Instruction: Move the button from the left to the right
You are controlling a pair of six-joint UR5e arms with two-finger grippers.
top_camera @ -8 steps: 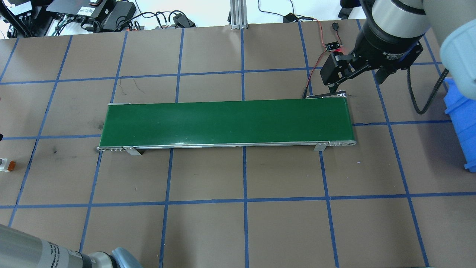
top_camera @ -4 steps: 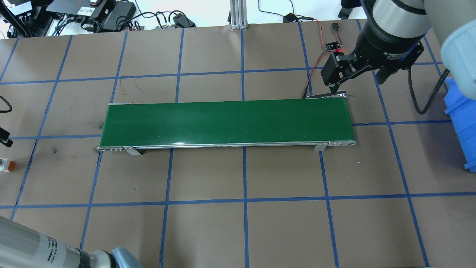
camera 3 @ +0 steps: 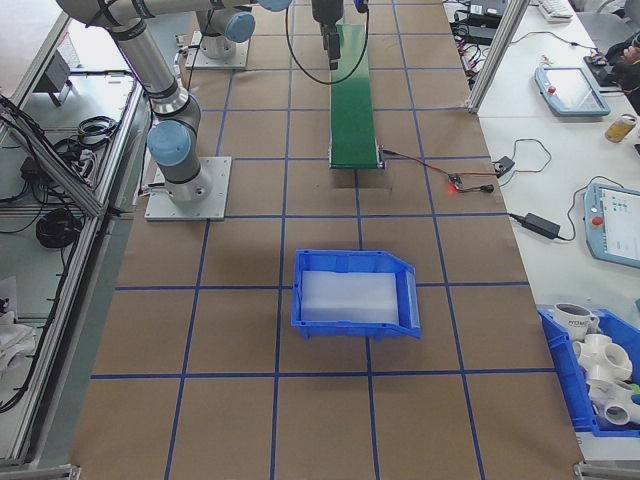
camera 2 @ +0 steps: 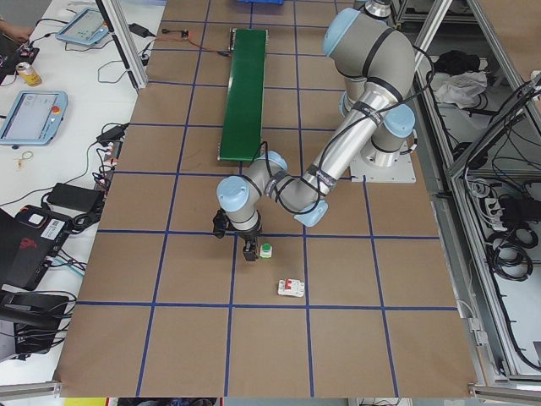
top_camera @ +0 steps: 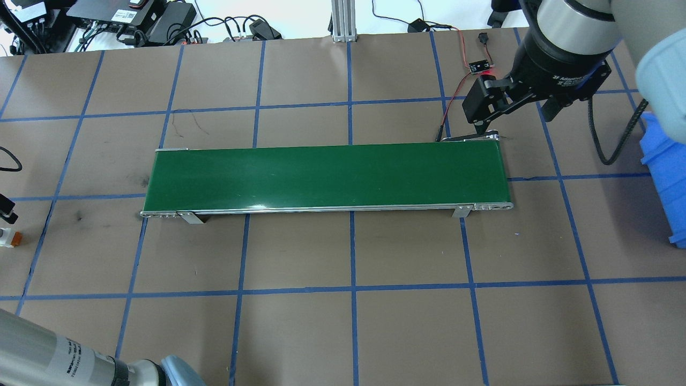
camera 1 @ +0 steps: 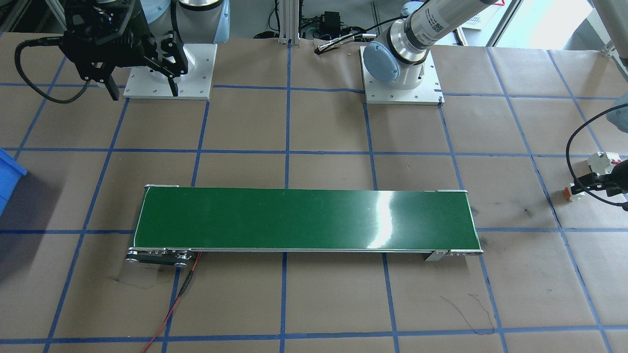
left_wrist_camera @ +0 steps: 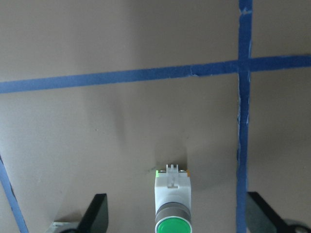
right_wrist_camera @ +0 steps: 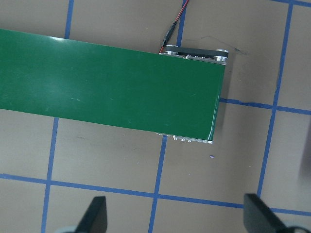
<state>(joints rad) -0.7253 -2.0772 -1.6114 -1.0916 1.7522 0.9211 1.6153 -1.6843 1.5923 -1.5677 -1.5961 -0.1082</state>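
The button (left_wrist_camera: pixel 172 206) lies on its side on the brown paper of the table (top_camera: pixel 300 252), at the robot's left end, well apart from the green conveyor belt (top_camera: pixel 327 176). In the left wrist view its round green cap faces the camera and its white body points away, with an orange edge just showing at the far end. The left gripper (left_wrist_camera: pixel 177 216) hangs over it with its 2 fingers (left_wrist_camera: pixel 97 213) spread wide, one on each side of the button and neither touching it. In the exterior left view the same gripper (camera 2: pixel 247 249) sits just beside the green cap (camera 2: pixel 266 249), and a white circuit breaker (camera 2: pixel 291 288) with a red switch lies near them on the paper. In the overhead view only the button's white and orange end (top_camera: pixel 9 238) shows at the picture's left edge.

The right gripper (camera 1: pixel 142 90) hovers above the table near the belt's other end, its 2 fingers (camera 1: pixel 172 81) well apart and holding nothing; its wrist camera looks down on the belt's end (right_wrist_camera: pixel 194 92) and a red and black wire (right_wrist_camera: pixel 172 26) running from it. A blue bin (camera 3: pixel 355 295) stands on the robot's right side of the table.
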